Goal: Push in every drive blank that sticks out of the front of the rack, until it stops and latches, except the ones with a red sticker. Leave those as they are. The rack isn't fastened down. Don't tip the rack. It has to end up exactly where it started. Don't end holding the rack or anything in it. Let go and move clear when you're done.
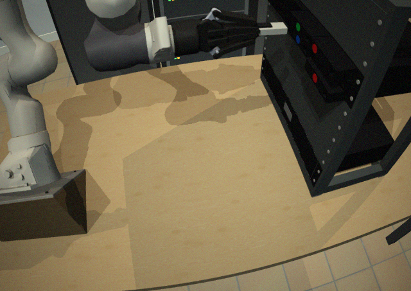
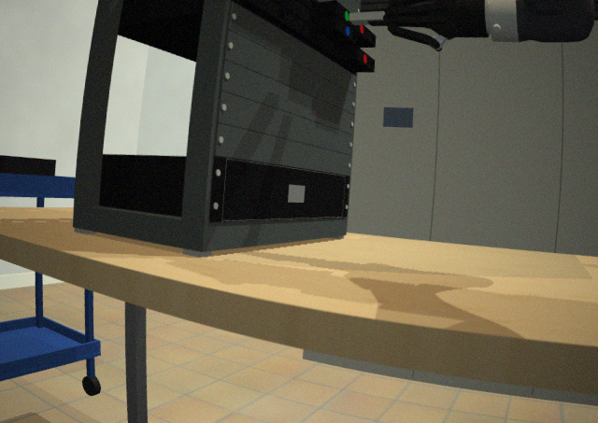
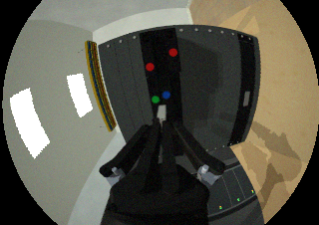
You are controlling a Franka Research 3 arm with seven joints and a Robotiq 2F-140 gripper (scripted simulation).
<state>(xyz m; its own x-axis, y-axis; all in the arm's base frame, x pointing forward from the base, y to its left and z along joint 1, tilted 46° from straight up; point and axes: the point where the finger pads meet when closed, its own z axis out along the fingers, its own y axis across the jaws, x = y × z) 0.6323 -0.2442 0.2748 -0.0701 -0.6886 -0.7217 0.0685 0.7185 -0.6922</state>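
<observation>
The dark rack (image 1: 331, 82) stands on the wooden table at the right, and it also shows in the exterior view (image 2: 217, 119). Near its top front are black drive blanks with round stickers: green (image 1: 297, 26), blue (image 1: 297, 39) and two red (image 1: 314, 48) (image 1: 314, 78). The two red-stickered blanks stick out furthest. My gripper (image 1: 284, 28) is shut and empty, held level, with its pale fingertips pointing at the green-stickered blank (image 2: 347, 15). The tips (image 2: 352, 16) are right at its face; I cannot tell whether they touch. The wrist view shows the closed fingers (image 3: 161, 112) just below the green sticker (image 3: 156, 100).
My arm's base (image 1: 29, 182) sits at the table's left. A dark cabinet (image 1: 199, 2) stands behind the table. A blue cart (image 2: 34, 341) stands on the floor beyond the rack. The table's curved front edge (image 1: 265, 268) is near.
</observation>
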